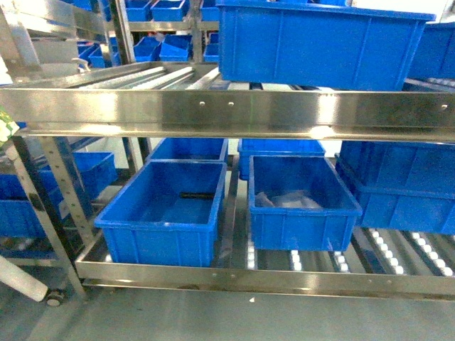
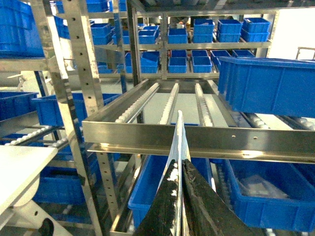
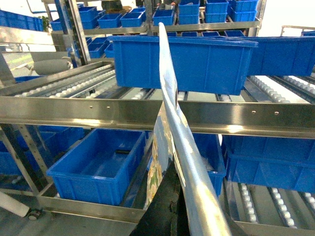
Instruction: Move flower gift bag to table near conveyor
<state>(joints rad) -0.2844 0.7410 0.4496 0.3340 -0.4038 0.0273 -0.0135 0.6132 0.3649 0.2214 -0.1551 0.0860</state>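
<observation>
Stainless steel fills your head view: the conveyor (image 1: 227, 114) runs across as a broad front rail, with sloping tracks of small white rollers (image 1: 398, 256) on its lower tier. Count the blue bins around that rail. Two large bins sit on the upper tier, above the rail at right, the second partly in view at the edge. Below the rail you have two open bins side by side at the front: the left bin (image 1: 160, 213), and the right bin (image 1: 302, 202) with a crumpled clear wrapper inside. Behind and right of these more bins stand, partly hidden, so no firm count. Shelves behind the conveyor carry many more.

Neither arm shows in your head view.

In your left wrist view the left gripper (image 2: 179, 196) has its dark fingers pressed together on a thin white sheet edge, the gift bag (image 2: 179, 142), seen edge-on and rising in front of the conveyor rail. A white table corner (image 2: 19, 167) lies left of the conveyor.

In your right wrist view the same bag (image 3: 172, 128) stands as a glossy, silvery curved strip with a printed panel at lower left, crossing the rail. The right gripper (image 3: 167, 206) is only a dark shape at its base; you cannot tell its state.
</observation>
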